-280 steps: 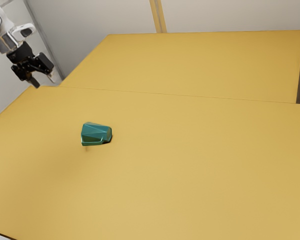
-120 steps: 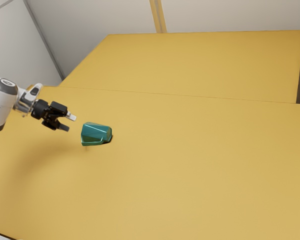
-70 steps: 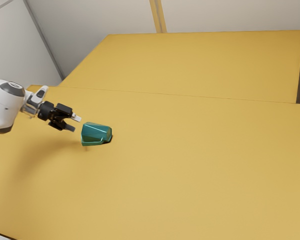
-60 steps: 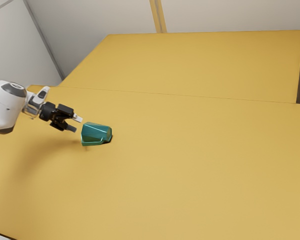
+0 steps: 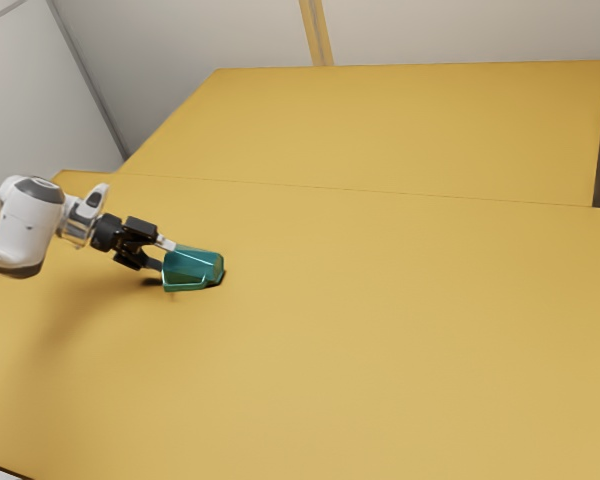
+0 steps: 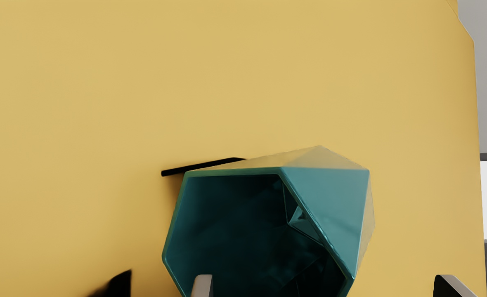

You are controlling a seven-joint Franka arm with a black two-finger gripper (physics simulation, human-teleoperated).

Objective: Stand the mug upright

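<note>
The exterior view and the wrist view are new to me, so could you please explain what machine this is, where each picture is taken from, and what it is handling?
The machine is a single robot arm, drawn by a simulator, ending in a black two-finger gripper. The exterior view looks on from the arm's side, with the arm coming in from that view's left. The wrist view comes from a camera on the arm's hand, so its own fingertips show at the bottom edge. On the yellow table a teal, many-sided mug lies on its side, its open end toward the gripper. Nothing is held: the fingers stand apart, one in front of the mug's opening, the other off to its side.
</note>
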